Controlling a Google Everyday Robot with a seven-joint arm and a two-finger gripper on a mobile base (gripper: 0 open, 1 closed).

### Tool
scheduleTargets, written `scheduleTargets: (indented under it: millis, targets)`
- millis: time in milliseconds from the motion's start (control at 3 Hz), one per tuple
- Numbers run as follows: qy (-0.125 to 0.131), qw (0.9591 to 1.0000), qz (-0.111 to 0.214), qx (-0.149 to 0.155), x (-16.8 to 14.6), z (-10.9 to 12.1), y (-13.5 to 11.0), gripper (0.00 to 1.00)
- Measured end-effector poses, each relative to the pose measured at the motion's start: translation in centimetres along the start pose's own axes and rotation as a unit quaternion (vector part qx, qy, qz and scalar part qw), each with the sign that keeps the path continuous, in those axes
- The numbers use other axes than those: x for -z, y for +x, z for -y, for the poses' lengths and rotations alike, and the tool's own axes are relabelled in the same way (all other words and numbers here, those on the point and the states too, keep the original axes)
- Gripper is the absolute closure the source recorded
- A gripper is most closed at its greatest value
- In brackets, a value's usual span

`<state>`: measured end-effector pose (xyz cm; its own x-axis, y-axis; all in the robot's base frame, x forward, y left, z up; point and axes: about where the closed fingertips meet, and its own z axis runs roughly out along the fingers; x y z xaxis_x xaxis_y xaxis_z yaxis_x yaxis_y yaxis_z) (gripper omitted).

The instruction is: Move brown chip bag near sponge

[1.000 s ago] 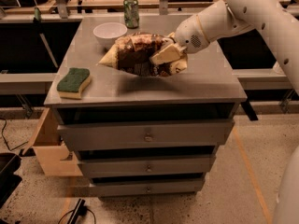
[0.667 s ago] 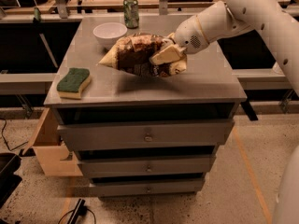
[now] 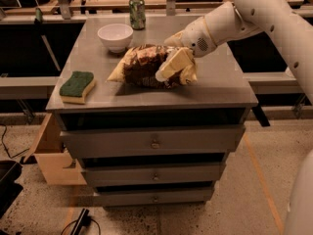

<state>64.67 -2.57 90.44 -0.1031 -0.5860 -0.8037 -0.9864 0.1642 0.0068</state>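
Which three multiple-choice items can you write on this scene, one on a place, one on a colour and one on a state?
1. Where is the gripper?
A. Down by the drawers
B. At the right end of the brown chip bag
C. On the floor

2. What colour is the top of the sponge?
A. Dark green
B. Red
C. White

3. How is the can placed?
A. Lying on its side
B. Crushed flat
C. Standing upright

Answers:
1 B: the arm reaches in from the right and ends on the bag's right end.
2 A: a dark green layer lies over the yellow body.
3 C: it stands on its base at the back of the cabinet top.
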Motion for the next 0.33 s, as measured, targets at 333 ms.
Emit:
scheduleTargets:
  millis: [333]
  targets:
    - [0.0, 1.0, 0.0, 0.0, -0.01, 0.0, 0.0, 0.0]
